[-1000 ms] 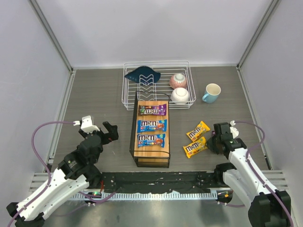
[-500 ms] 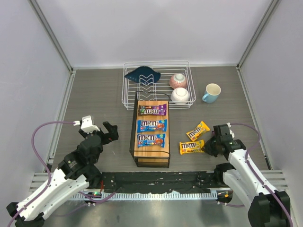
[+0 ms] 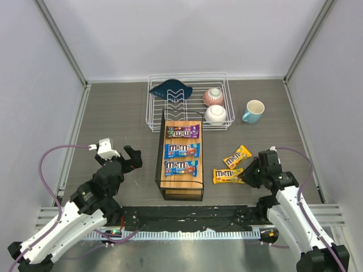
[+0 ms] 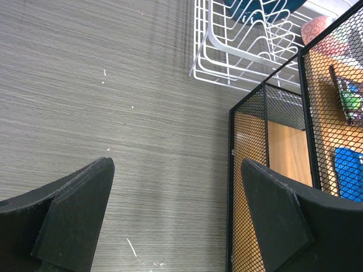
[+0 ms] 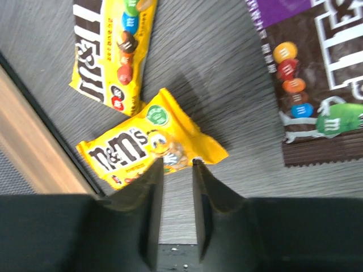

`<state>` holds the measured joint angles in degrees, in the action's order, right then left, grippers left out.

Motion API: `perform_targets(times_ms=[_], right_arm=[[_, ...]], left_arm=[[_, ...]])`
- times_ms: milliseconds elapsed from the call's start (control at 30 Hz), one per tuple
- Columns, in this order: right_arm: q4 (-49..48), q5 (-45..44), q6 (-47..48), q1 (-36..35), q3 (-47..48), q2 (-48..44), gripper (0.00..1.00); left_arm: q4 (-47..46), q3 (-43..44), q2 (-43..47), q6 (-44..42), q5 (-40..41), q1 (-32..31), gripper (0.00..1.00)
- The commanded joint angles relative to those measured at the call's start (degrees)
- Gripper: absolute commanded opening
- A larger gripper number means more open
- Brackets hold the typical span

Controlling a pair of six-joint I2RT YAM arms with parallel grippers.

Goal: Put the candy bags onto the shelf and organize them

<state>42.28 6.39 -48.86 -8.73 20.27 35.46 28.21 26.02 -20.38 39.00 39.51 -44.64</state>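
Observation:
The shelf (image 3: 180,184) stands mid-table with a purple candy bag (image 3: 182,132) and two blue candy bags (image 3: 182,150) (image 3: 181,168) on its wooden top. Two yellow candy bags lie on the table to its right, one farther (image 3: 237,156) and one nearer (image 3: 228,176). My right gripper (image 3: 247,177) is at the nearer bag's right end. In the right wrist view its fingers (image 5: 177,164) are narrowly apart, opening at that bag's edge (image 5: 142,150). A dark purple bag (image 5: 317,73) lies on the table beside it. My left gripper (image 4: 177,164) is open and empty left of the shelf's mesh side (image 4: 266,187).
A white wire dish rack (image 3: 156,116) stands behind the shelf with a dark blue dish (image 3: 172,89) and two bowls (image 3: 213,96) (image 3: 215,114) in it. A teal mug (image 3: 253,111) stands to its right. Walls close in the table on three sides.
My right gripper moved left and toward the near edge. The nearer yellow bag turned level and slid left toward the shelf with it. The left arm has not moved.

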Motion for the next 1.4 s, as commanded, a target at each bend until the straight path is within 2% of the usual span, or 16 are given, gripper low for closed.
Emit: perform_targets(times_ms=[0, 133, 233, 300, 700, 1000, 1167, 1367], right_arm=[[-1.8, -5.0, -0.2, 0.1, 2.8, 3.6, 0.36], [-4.5, -8.7, -0.9, 0.1, 3.7, 4.3, 0.47], [-5.2, -12.3, -0.4, 0.1, 5.1, 3.0, 0.61], [-6.2, -13.9, -0.4, 0.1, 5.1, 2.6, 0.65], [-17.5, -9.4, -0.6, 0.1, -1.2, 8.1, 0.66], [-20.2, -7.3, -0.3, 0.2, -3.3, 7.9, 0.66], [-21.7, -2.3, -0.6, 0.1, -5.4, 8.7, 0.65], [-19.1, 0.4, -0.4, 0.1, -5.9, 3.9, 0.63]], left_arm=[[-0.5, 0.4, -0.3, 0.1, 0.4, -0.3, 0.99], [-0.6, 0.3, -0.4, 0.1, 0.7, -0.3, 1.00], [-0.7, 0.3, -0.6, 0.1, 1.0, -0.3, 1.00], [-0.8, 0.3, -0.9, 0.0, 1.1, -0.2, 1.00], [-0.6, 0.3, -1.2, 0.0, 1.5, -0.3, 1.00], [-0.7, 0.2, -1.1, 0.0, 1.5, -0.3, 1.00], [-0.7, 0.3, -1.2, 0.0, 1.2, -0.3, 1.00], [-0.8, 0.3, -1.0, -0.1, 1.0, -0.3, 1.00]])
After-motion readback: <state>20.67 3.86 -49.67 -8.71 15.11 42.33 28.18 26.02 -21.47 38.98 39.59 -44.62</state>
